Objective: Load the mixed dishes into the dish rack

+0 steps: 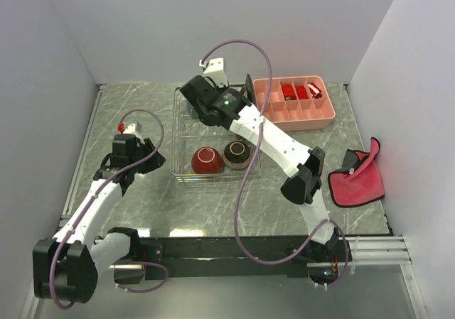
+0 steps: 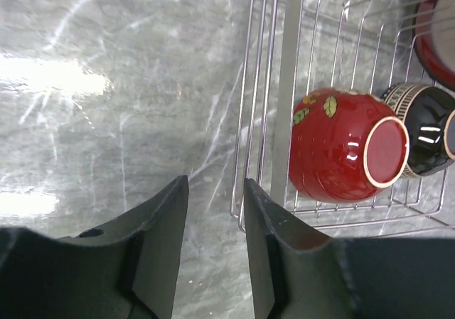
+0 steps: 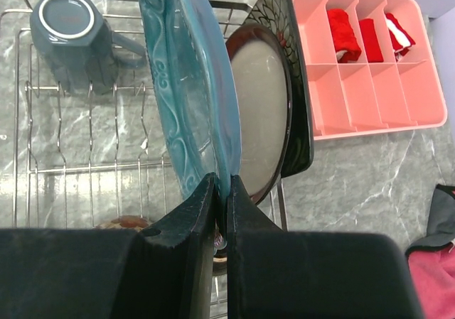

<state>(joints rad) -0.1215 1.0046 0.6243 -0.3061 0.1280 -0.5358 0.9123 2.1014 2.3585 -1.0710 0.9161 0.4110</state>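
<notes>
At rack far edge, right jaws pinch upright teal plate rim beside cream plate; left jaws part-open, empty, over desk off rack's near-left corner.

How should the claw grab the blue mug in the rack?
The grey-blue mug sits upside down in the dish rack, its handle poking sideways toward the teal plate. So probably pinch that thin handle from straight above; the round body looks wide to pinch.
</notes>
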